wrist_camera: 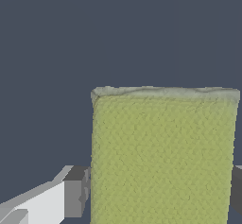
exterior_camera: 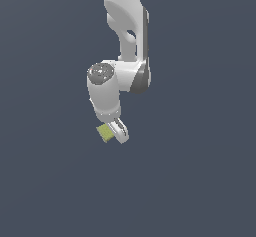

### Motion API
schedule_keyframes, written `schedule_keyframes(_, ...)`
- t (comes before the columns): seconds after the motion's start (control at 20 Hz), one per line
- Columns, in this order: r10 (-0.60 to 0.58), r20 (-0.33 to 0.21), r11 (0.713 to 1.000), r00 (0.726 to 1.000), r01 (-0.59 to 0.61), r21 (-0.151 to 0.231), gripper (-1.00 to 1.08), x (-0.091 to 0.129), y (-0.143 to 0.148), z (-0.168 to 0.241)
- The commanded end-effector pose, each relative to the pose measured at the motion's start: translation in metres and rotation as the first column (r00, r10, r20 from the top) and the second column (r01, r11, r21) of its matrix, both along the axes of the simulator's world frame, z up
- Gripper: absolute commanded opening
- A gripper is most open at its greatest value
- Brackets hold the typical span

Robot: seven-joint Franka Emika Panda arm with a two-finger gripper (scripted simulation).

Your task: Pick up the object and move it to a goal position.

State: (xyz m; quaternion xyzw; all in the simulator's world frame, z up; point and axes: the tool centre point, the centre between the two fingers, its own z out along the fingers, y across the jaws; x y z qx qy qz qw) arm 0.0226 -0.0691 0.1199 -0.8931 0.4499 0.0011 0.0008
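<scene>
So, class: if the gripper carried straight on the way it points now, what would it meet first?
Nothing new shows ahead: the gripper already has the yellow-green block between its fingers, and beyond it only plain dark background shows. How far off that background lies is unclear.

Block's (wrist_camera: 163,157) lower part (wrist view) beyond the frame edge

A white arm (exterior_camera: 125,41) is seen reaching down from the top edge of the exterior view, against a plain dark grey-blue ground. At its lower end the claw (exterior_camera: 114,132) is seen, tilted toward the exterior view's right. A small yellow-green block (exterior_camera: 105,132) is held at the claw's tip, touching it and jutting out on the exterior view's left of the one visible finger (exterior_camera: 121,130). The second finger cannot be made out.
</scene>
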Motion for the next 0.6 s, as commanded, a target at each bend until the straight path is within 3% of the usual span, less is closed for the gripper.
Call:
schedule_keyframes(0.0, -0.001, 0.002, 1.000, 1.000, 0.001, 0.001, -1.00, -0.009, -0.015, 0.026)
schedule_keyframes(0.55, -0.001, 0.001, 1.000, 1.000, 0.001, -0.001, -1.00, -0.039, -0.071, 0.121)
